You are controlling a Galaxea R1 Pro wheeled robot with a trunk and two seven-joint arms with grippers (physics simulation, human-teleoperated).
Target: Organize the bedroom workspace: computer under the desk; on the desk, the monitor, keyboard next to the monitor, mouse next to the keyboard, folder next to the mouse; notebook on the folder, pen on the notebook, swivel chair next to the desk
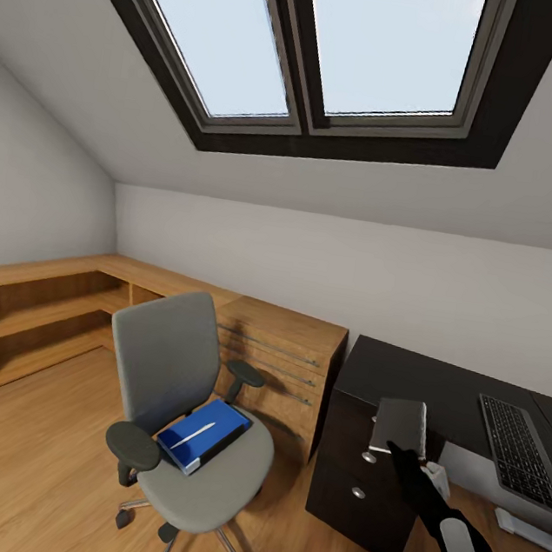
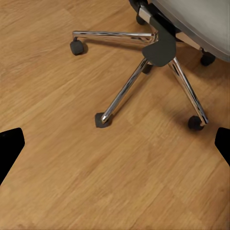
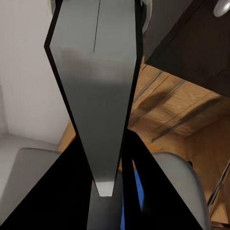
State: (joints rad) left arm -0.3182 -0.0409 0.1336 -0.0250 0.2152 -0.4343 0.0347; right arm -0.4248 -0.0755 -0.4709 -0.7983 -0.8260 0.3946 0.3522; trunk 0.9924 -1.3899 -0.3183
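Observation:
The grey swivel chair stands on the wood floor left of the black desk. On its seat lies the blue folder with a white pen on top. My right gripper is raised in front of the desk's drawer corner, shut on a flat grey notebook held upright. Up close, the notebook runs as a grey slab between the dark fingers. The black keyboard rests on the desk at the right. My left gripper hangs open over the floor near the chair's chrome base.
A low light-wood cabinet fills the gap between chair and desk, and open wooden shelves line the left wall. The desk drawers have silver knobs. A sloped ceiling with a skylight sits overhead.

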